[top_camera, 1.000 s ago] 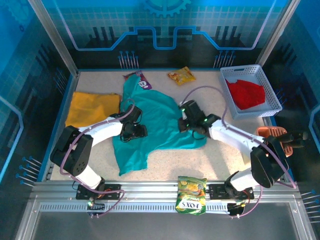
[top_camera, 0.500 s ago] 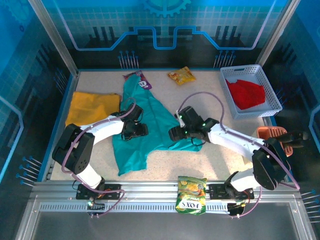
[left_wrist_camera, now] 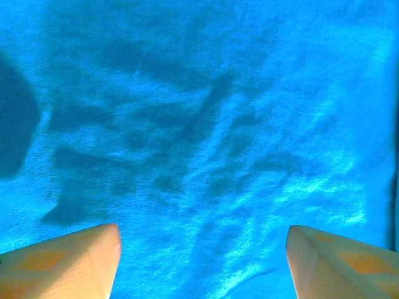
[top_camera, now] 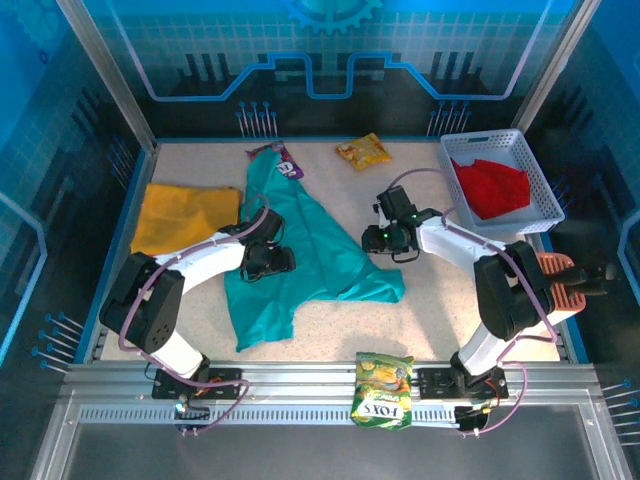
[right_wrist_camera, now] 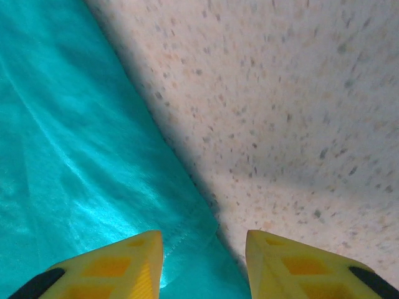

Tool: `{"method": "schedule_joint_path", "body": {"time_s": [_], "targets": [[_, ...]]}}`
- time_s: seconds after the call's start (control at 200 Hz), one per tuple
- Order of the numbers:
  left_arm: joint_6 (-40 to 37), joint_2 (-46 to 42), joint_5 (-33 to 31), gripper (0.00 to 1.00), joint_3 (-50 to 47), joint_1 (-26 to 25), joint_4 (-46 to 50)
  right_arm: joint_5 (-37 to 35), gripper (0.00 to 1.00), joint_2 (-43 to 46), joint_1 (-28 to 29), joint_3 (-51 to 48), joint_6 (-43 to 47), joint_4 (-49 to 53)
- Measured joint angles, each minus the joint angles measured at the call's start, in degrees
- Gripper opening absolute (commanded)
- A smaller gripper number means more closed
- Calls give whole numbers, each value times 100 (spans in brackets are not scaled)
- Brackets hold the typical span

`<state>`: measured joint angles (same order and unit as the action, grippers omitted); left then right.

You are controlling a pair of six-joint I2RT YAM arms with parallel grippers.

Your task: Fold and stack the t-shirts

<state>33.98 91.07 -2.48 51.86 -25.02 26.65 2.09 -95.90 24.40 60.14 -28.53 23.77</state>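
The teal t-shirt point(top_camera: 322, 262) lies crumpled at the table's middle. My left gripper point(top_camera: 268, 259) rests over its left part, open, with only teal cloth point(left_wrist_camera: 206, 124) between the fingers point(left_wrist_camera: 202, 252). My right gripper point(top_camera: 381, 239) hovers just off the shirt's right side, open; in the right wrist view the shirt's hem edge point(right_wrist_camera: 75, 143) runs between its fingertips point(right_wrist_camera: 204, 252) over bare table point(right_wrist_camera: 299, 112). The yellow-orange t-shirt point(top_camera: 185, 214) lies flat at the left. The red t-shirt point(top_camera: 492, 187) is bunched in the white basket point(top_camera: 483, 139).
A yellow snack packet point(top_camera: 362, 151) and a purple one point(top_camera: 288, 162) lie at the back. A green packet point(top_camera: 382, 388) sits on the front rail. An orange ribbed object point(top_camera: 560, 275) lies at the right edge. Bare table stretches right of the teal shirt.
My right gripper swept over the teal shirt's right side, then moved down and to the right, off the cloth. The shirt's right part now lies narrower. The left gripper stayed put.
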Motion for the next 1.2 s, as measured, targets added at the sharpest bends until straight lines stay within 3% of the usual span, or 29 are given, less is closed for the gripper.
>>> {"method": "schedule_joint_path", "body": {"time_s": [0.24, 0.48, 0.846, 0.996, 1.201], "targets": [[0, 0, 0, 71, -4, 0, 0, 568, 39, -356, -13, -236, -466, -162], [2, 0, 0, 71, -37, 0, 0, 741, 27, -485, -22, -284, -756, -393], [2, 0, 2, 71, -103, 0, -22, 450, 20, -485, -7, -254, -619, -525], [0, 0, 11, 71, -149, 0, -22, 238, 8, -483, 37, -254, -492, -643], [-2, 0, 48, 71, -179, 0, -57, -127, 7, -323, 236, -256, -278, -815]]}}
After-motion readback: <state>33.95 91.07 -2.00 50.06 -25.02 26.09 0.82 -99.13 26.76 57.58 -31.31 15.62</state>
